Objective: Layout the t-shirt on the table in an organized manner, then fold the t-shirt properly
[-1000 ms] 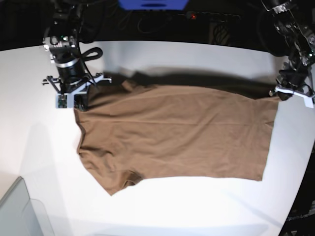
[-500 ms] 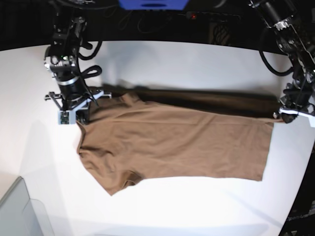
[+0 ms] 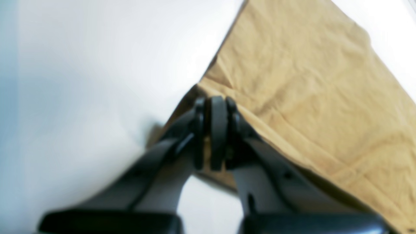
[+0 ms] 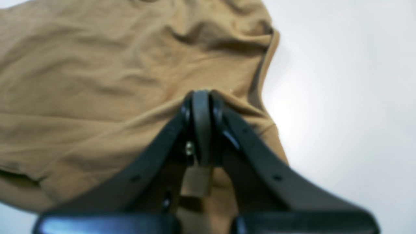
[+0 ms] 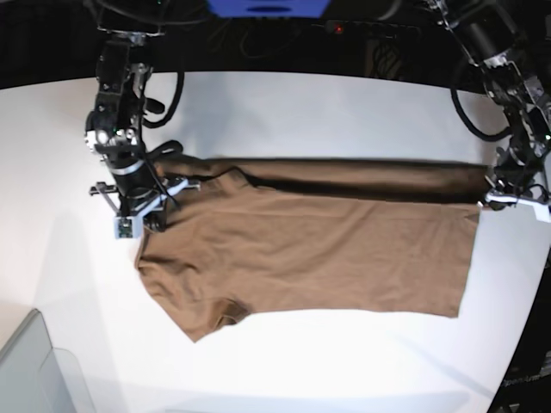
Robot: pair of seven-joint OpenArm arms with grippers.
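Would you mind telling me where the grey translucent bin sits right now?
In the base view the grey translucent bin occupies the bottom-left corner, on the table, apart from the t-shirt.

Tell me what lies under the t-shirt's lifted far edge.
More of the t-shirt's own brown cloth, in dark shadow, shows beneath the lifted edge. Both grippers' fingers pinch its corners; the table under the flat cloth is covered.

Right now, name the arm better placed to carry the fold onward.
Neither alone: the left gripper is shut on the t-shirt hem corner, the right gripper on its shoulder edge. Both should probably move together.
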